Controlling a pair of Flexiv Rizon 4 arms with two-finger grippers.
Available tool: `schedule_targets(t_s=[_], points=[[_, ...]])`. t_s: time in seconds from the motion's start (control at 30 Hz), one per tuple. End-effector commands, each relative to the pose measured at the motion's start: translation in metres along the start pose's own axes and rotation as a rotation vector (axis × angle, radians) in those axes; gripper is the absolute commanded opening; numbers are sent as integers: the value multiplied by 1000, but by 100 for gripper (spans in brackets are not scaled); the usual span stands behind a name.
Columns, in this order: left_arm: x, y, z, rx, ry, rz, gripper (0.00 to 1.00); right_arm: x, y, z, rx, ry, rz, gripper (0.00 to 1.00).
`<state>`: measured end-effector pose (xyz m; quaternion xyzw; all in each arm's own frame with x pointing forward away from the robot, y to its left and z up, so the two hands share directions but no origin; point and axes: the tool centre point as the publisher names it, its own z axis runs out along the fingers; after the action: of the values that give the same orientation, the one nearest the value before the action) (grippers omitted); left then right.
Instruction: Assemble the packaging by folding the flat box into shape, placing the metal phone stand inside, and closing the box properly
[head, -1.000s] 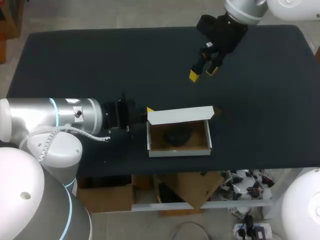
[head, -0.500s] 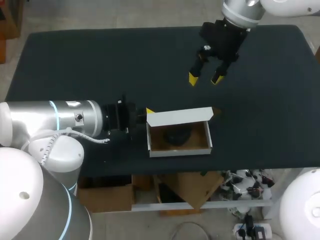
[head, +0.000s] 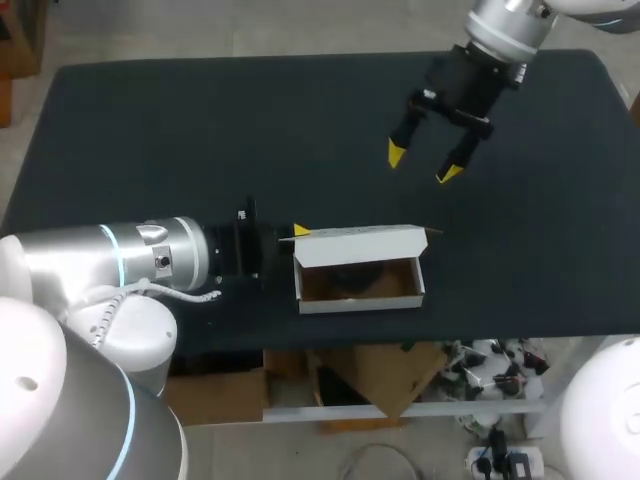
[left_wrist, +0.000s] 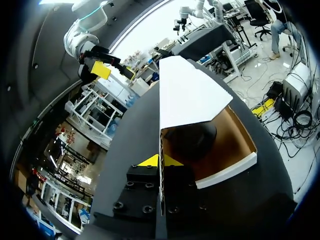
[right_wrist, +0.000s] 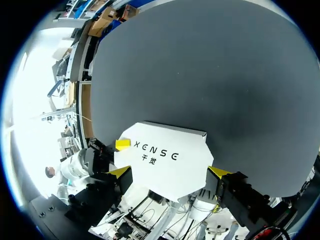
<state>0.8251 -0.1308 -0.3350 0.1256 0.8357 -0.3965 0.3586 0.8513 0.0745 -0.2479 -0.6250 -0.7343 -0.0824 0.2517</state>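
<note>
The white cardboard box (head: 360, 283) with a brown inside lies near the table's front edge. Its white lid (head: 355, 244) stands tilted over the opening. My left gripper (head: 300, 231) is at the box's left end, shut on the thin edge of the lid (left_wrist: 186, 92), which runs between its yellow tips (left_wrist: 160, 161). The dark phone stand (left_wrist: 190, 140) sits inside the box, half hidden under the lid. My right gripper (head: 425, 163) hangs open above the table behind the box. In its wrist view the lid (right_wrist: 165, 160) shows ahead of its spread fingers (right_wrist: 169, 172).
The dark table cloth (head: 200, 130) stretches bare to the left and back of the box. The table's front edge (head: 400, 335) runs close below the box.
The lid has swung further over the box opening, covering more of the stand. My right gripper has moved right and a little nearer, still open.
</note>
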Motion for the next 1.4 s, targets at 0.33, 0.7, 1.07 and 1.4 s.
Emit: schedule_targets(t_s=[0.33, 0.7, 1.07, 1.4], points=[[-3, 12, 5, 26, -94, 74, 0, 0, -2, -1, -2, 0, -1, 100], [1, 9, -1, 37, -102, 135, 0, -1, -9, 8, 5, -45, 67, 100], [8, 4, -2, 27, -108, 198, 0, -11, -29, 22, -3, -36, 135, 100], [10, 5, 0, 12, -115, 226, 0, -22, -38, 30, 23, -17, 168, 91]])
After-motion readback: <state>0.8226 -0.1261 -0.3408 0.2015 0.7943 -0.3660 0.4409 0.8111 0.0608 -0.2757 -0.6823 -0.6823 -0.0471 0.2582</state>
